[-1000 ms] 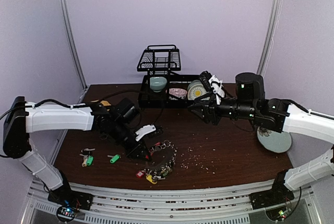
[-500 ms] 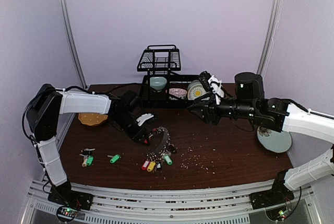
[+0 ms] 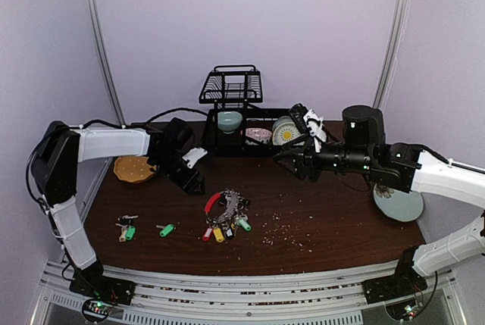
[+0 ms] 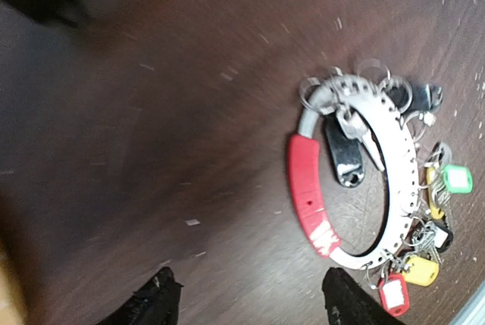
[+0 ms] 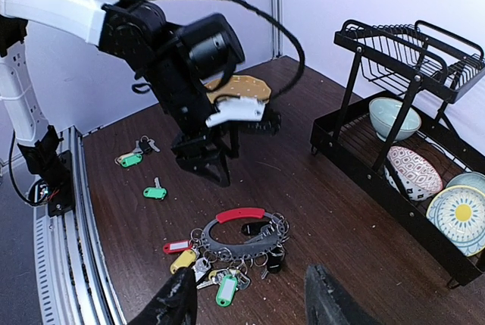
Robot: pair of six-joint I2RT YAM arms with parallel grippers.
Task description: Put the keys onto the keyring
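We start with the dark wooden table (image 3: 318,211), which carries everything. Two arms reach over it from either side. The left pincer (image 3: 194,182) hangs low near the keyring, to its left and behind it, with jaws apart and empty. In its own wrist view the black fingertips (image 4: 155,302) straddle bare wood, with the ring just ahead. We judge it has let go of the ring and is drawing away. The right pincer (image 5: 251,298) hovers higher, toward the back middle, also apart and holding nothing. It points at the ring as if waiting its turn.

At the back stands a black wire dish rack (image 3: 231,101) with bowls and plates, which we take to be no part of the job. A pale plate (image 3: 399,204) lies at the right edge and a tan disc (image 3: 135,168) at the left.

The keyring (image 3: 225,207) lies flat near the table's front middle. Its red sheath (image 4: 307,189) is on the left side, and its keys and coloured tags fan out on the near side. That leaves the red arc free to grip, we think.

The loose keys lie well apart from it to the left: a green-tagged key (image 3: 167,229) and a small bunch (image 3: 126,228) beyond.

We can read no writing. The tags look blank, and the white marks on the red sheath are illegible.
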